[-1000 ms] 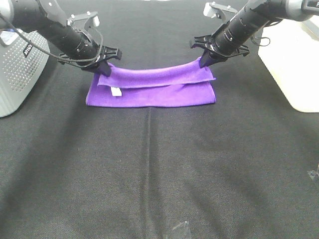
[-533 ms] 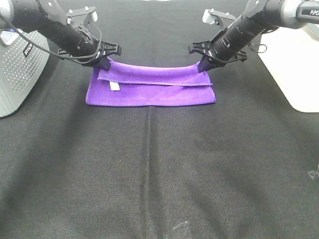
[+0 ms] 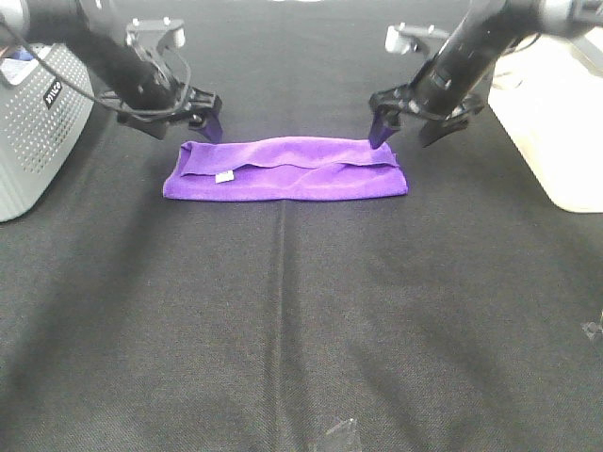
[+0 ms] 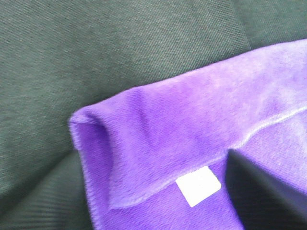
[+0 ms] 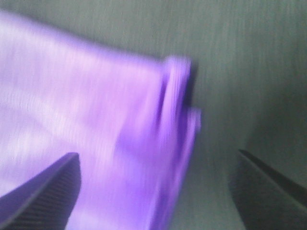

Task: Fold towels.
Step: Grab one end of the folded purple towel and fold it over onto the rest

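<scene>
The purple towel (image 3: 287,169) lies flat on the black table, folded into a long narrow strip, with its white tag (image 3: 224,176) near the left end. My left gripper (image 3: 174,121) is open and empty, just above and behind the towel's left back corner. My right gripper (image 3: 403,130) is open and empty over the right back corner. The left wrist view shows the folded corner (image 4: 158,139), the tag (image 4: 198,186) and two dark fingers (image 4: 264,196). The right wrist view is blurred and shows the towel's layered corner (image 5: 120,120) between my spread fingers (image 5: 43,191).
A grey perforated basket (image 3: 33,132) stands at the left edge. A white bin (image 3: 556,122) stands at the right edge. The black cloth-covered table (image 3: 301,320) stretches in front of the towel, with a crease down the middle.
Both grippers have let go of the towel's back edge and opened. The lifted flap has dropped flat onto the lower layer.
</scene>
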Robot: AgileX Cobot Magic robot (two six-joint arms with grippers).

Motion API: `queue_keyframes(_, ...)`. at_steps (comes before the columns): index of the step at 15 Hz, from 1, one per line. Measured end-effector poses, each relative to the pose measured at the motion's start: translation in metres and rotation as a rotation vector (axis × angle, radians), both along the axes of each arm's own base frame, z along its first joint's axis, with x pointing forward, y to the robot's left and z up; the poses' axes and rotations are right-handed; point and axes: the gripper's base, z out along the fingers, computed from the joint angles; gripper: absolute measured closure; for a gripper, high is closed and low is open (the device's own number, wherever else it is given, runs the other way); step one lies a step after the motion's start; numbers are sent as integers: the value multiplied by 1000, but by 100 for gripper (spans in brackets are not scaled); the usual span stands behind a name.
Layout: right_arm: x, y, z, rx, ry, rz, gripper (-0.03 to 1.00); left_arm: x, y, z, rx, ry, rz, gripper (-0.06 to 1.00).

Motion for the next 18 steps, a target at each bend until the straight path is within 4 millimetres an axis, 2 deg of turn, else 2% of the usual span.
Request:
queue_keyframes(1,-6,0,13,-7,35,20,15,0,5,8,-5,37,5,13)
queue_keyframes(3,-21,-2,35,-17,117,57,15,5,28,16,-56,125,34,13)
queue_keyframes(5,-29,-2,44,-22,171,78,15,11,49,2,-109,222,44,13)
queue_keyframes(7,-30,-2,44,-23,182,81,15,15,55,-23,-149,317,26,13)
queue_keyframes(8,-30,-2,44,-23,182,81,15,18,54,-36,-156,352,14,13)
queue_keyframes(10,-30,-2,44,-23,183,81,15,24,52,-47,-175,354,9,13)
queue_keyframes(15,-31,-1,44,-6,185,80,15,27,47,-52,-204,345,2,14)
queue_keyframes(18,-31,0,44,-1,185,79,15,26,25,-59,-220,347,-40,19)
